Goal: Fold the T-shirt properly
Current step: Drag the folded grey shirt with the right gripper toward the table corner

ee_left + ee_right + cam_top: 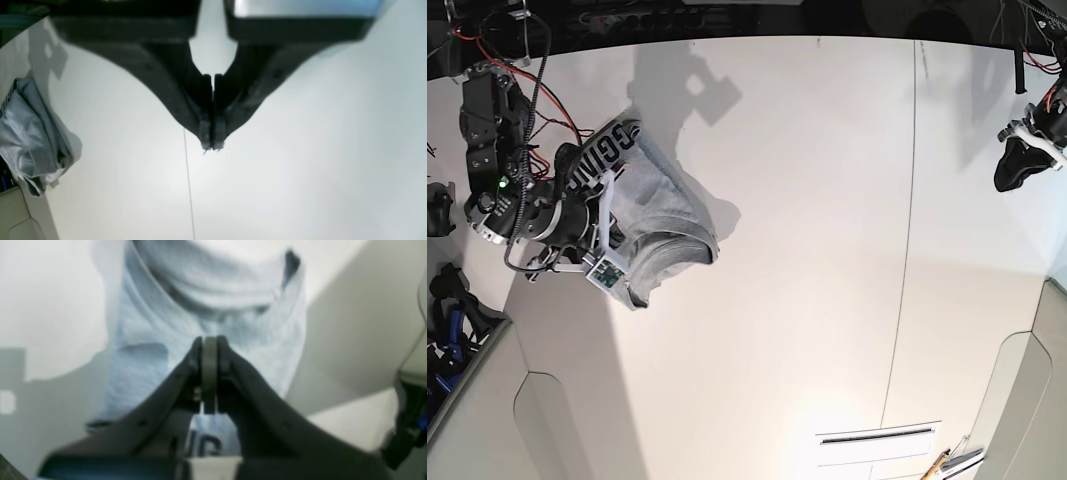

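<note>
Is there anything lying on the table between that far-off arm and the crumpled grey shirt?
Nothing visible does. The left gripper hangs shut over bare white table, and only open tabletop lies between it and the T-shirt. The right gripper is already over the shirt, jaws closed.

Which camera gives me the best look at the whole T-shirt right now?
The base view: it shows the whole crumpled T-shirt near the table's corner, lettering visible, under the right gripper. The right wrist view shows only blurred close-up folds; the left wrist view catches it at the frame edge.
</note>
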`<state>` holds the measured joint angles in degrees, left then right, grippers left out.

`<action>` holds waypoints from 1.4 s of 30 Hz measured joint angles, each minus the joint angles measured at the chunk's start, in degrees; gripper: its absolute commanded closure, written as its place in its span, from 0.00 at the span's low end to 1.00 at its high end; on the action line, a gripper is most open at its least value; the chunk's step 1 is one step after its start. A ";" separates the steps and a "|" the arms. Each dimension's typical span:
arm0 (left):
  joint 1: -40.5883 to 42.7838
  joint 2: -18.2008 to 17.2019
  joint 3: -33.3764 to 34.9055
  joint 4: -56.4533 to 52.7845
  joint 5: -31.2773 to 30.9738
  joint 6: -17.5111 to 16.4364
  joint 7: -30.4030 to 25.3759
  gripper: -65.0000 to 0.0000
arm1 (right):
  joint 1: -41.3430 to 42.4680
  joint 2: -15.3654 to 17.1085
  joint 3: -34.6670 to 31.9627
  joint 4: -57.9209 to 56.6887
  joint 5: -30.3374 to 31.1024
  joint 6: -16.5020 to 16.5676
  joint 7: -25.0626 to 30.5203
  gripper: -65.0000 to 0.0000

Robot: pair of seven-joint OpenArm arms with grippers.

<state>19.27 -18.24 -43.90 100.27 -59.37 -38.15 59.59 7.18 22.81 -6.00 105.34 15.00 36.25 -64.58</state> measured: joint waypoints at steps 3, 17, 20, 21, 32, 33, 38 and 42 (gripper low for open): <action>-0.09 0.00 0.00 0.00 -0.11 0.00 -0.04 1.00 | 0.15 1.36 0.00 -3.34 1.77 0.00 1.79 1.00; -0.07 0.28 0.00 0.00 -0.07 0.00 -0.07 1.00 | 1.09 -0.76 0.52 -27.12 5.44 -6.86 8.96 1.00; -0.04 0.28 0.00 0.00 -0.04 0.00 -0.04 1.00 | 1.05 -3.15 1.31 -28.37 3.39 -13.62 8.68 1.00; -0.07 0.31 0.00 0.00 -0.07 0.00 -0.07 1.00 | 0.74 -4.17 2.16 -28.35 2.34 -15.63 8.83 1.00; -0.07 0.28 0.00 0.00 -0.07 0.00 -0.07 1.00 | -5.57 -16.65 19.96 -25.20 -0.52 -22.60 12.70 1.00; -0.04 0.31 0.00 0.00 -0.07 0.00 -0.07 1.00 | -6.78 -16.96 20.90 -24.06 0.42 -22.62 12.55 1.00; -0.04 0.31 0.00 0.00 -0.15 0.00 -0.04 1.00 | -12.94 -16.96 24.96 -17.03 1.84 -22.58 11.15 1.00; -0.07 0.28 0.00 0.00 -1.25 0.00 -0.04 1.00 | -16.90 -16.98 27.67 -11.52 0.70 -22.82 9.35 1.00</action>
<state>19.20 -17.96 -43.90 100.27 -60.62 -38.15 59.55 -9.72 5.82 21.67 93.82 15.70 13.43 -55.22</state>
